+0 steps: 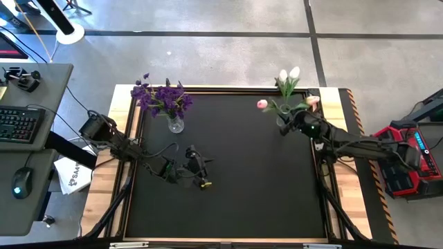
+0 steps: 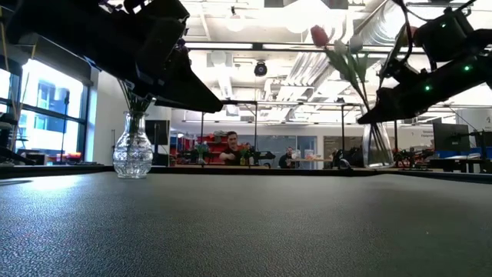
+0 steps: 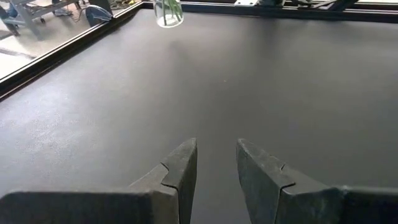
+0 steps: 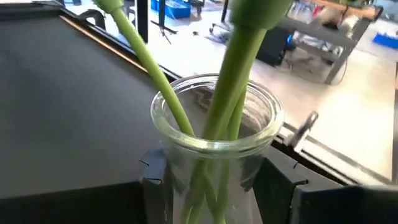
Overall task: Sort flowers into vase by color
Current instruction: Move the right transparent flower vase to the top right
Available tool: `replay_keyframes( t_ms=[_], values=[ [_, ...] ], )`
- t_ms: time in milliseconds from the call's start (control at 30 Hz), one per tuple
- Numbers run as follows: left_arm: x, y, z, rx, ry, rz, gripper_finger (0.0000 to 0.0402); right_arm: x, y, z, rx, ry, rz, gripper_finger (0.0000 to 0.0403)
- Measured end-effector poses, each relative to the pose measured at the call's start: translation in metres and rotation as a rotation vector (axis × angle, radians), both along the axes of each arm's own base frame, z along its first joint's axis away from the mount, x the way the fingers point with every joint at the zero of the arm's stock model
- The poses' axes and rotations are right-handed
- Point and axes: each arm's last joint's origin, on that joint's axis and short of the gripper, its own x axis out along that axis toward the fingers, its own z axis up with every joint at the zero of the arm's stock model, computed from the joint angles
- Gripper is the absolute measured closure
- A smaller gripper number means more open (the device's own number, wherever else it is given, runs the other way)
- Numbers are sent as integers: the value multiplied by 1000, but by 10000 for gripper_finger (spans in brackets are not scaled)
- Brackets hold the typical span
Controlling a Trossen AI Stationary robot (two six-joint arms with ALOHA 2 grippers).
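Note:
Dark purple flowers (image 1: 163,97) stand in a glass vase (image 1: 176,125) at the table's far left, stems inside it. White and pink tulips (image 1: 288,76) stand in a second glass vase (image 4: 214,134) at the far right, their green stems (image 4: 233,81) leaning on its rim. My right gripper (image 4: 214,183) is open, a finger on each side of that vase just below the rim. My left gripper (image 3: 216,168) hovers over bare mat near the table's middle (image 1: 197,173), open by a narrow gap and empty. My right gripper has its two fingers (image 4: 154,177) level on either side of the tulip vase's glass wall (image 4: 186,168), below the rim. The vase stands upright on the mat. Whether the fingers touch the glass, I cannot tell.
A black mat (image 1: 235,200) with a raised black border (image 1: 111,173) covers the table. Beyond the left edge stands a desk with a keyboard (image 1: 17,123) and a mouse (image 1: 21,183). A red device (image 1: 408,155) sits off the right edge. People sit far behind (image 2: 231,146).

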Motion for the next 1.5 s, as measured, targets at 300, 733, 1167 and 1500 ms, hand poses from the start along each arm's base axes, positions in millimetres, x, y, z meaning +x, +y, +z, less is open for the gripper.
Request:
replay_keyframes(
  t_ms=[300,733,1167,1500],
  values=[
    [-18,-12,-2,4,131,-71,300,-5,-6,-6,86,-7,-39,274],
    [-91,-18,40,-47,132,67,300,-6,-5,-9,137,-5,-36,209],
    [-99,-28,41,-144,100,59,300,-9,-4,-10,179,71,-58,148],
    [-107,-24,33,-318,185,136,300,-9,-5,31,268,91,-131,110]
  ],
)
